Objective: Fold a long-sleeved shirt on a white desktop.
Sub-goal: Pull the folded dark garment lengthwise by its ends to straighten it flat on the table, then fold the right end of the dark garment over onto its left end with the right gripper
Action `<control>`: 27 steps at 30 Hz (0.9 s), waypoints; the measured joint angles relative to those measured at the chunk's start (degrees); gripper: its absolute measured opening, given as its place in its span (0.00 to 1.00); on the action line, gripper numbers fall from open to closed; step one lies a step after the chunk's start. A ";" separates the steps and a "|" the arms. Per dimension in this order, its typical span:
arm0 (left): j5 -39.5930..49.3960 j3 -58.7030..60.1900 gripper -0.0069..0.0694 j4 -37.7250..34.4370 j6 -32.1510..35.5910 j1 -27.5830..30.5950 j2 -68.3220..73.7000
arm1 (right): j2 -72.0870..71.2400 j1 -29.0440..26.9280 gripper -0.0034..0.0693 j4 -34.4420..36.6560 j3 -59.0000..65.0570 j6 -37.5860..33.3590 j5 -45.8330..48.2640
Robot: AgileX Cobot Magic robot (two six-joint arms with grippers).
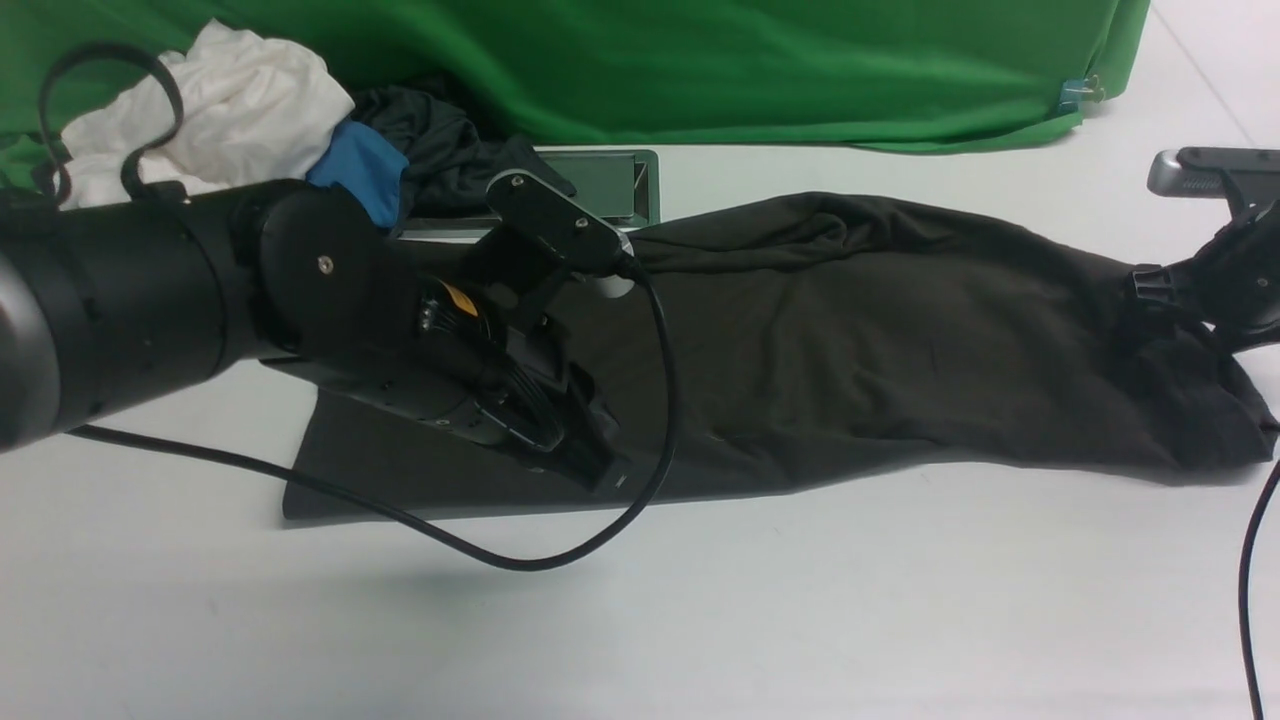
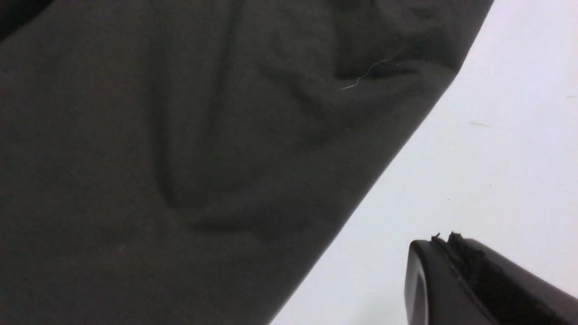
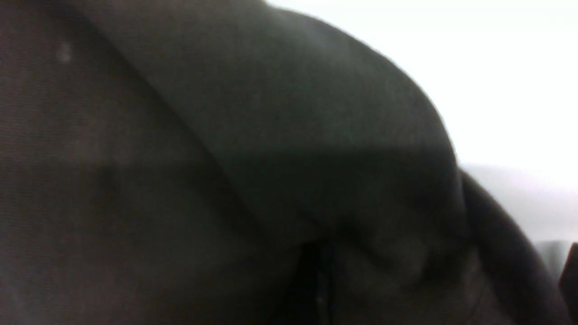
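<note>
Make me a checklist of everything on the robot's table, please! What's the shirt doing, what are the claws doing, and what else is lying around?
Surface: white desktop, mostly bare in front; silver hatch at the back.
Job's things: long-sleeved shirt lies in a long rumpled band across the desktop, logo not visible.
Clutter: white garment, blue garment and smaller dark garment heaped at back left.
Claws: left claw shut, low over the shirt's left end; right claw open at the shirt's right end, fabric close around it.
Cables: black cable loops from the left arm across the desktop; another hangs at right.
Surroundings: green cloth behind.
</note>
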 joint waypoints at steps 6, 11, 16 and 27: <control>-0.21 0.00 0.16 0.00 0.00 0.00 0.00 | 0.16 0.00 0.80 -0.41 -0.38 -0.11 1.44; -0.77 0.00 0.16 0.00 0.00 0.00 0.00 | 0.16 0.51 0.43 0.03 -0.53 -0.11 3.61; -0.78 0.00 0.16 2.53 0.00 0.00 -0.19 | -0.56 0.79 0.22 -0.23 -0.62 -2.07 7.16; 1.38 0.04 0.16 3.65 -0.21 0.00 -2.38 | -16.21 -10.52 0.22 -5.43 2.51 1.06 15.09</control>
